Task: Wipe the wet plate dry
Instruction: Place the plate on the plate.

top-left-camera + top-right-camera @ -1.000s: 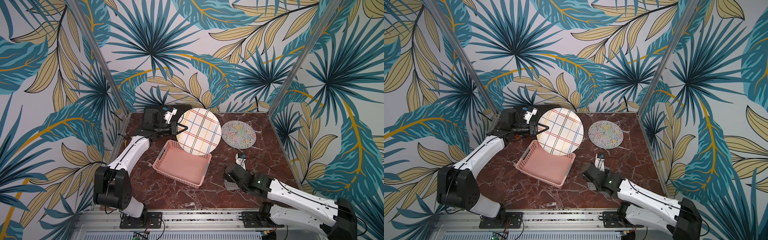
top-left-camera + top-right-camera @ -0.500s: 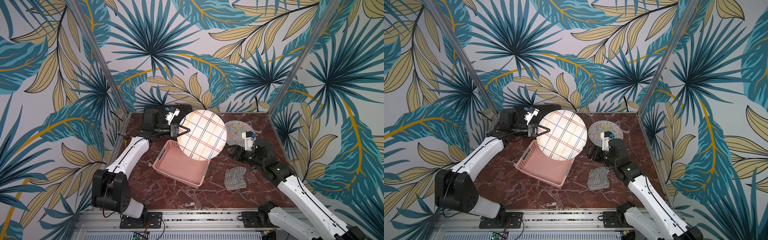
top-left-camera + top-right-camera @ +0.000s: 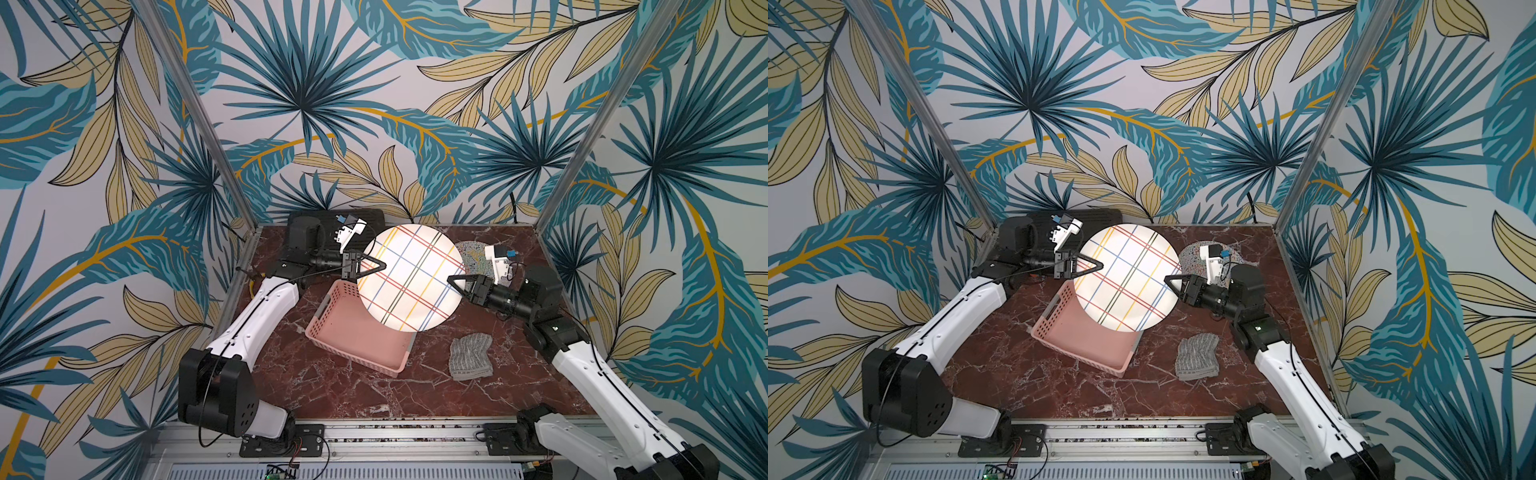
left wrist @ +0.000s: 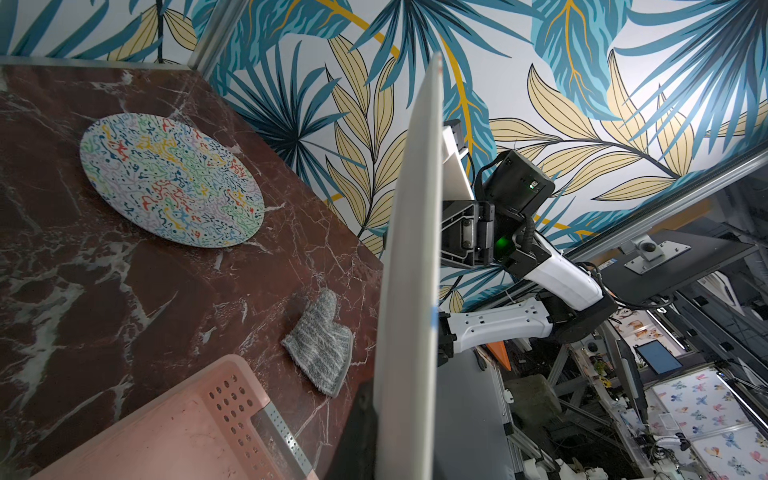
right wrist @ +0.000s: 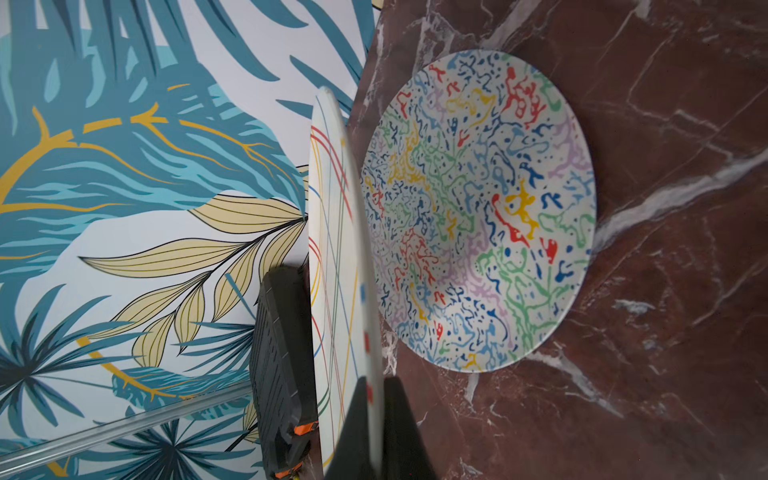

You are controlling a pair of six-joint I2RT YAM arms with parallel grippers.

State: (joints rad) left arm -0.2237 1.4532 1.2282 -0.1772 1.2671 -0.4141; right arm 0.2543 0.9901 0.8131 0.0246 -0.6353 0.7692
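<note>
1. Task item: the plaid plate [image 3: 409,276] is held clear of the table [image 3: 332,395], face up and tilted, directly over the far corner of the pink basket [image 3: 357,336].
2. Left gripper [image 3: 380,266]: closed on the plate's rim on the basket's left side. The left wrist view shows the plate edge-on against one dark finger [image 4: 353,436].
3. Right gripper [image 3: 453,280]: set at the opposite rim, to the basket's right. In the right wrist view the rim runs between its two fingers [image 5: 399,419], which sit close on either side. Whether they actually pinch cannot be told.
4. Wiping cloth [image 3: 471,357]: lies crumpled on the table just right of the basket, and neither gripper is touching it.
5. A speckled plate [image 4: 170,178] lies flat beyond the basket, to its right. It plays no part.
6. Step in hand, by judgement: securing or passing the plate between the arms. The wiping seems done.
7. Next move calls for a confirmed grip by one arm before the other lets go, then the right arm carrying the plate off to the right. Releasing early risks dropping the plate onto the basket.
</note>
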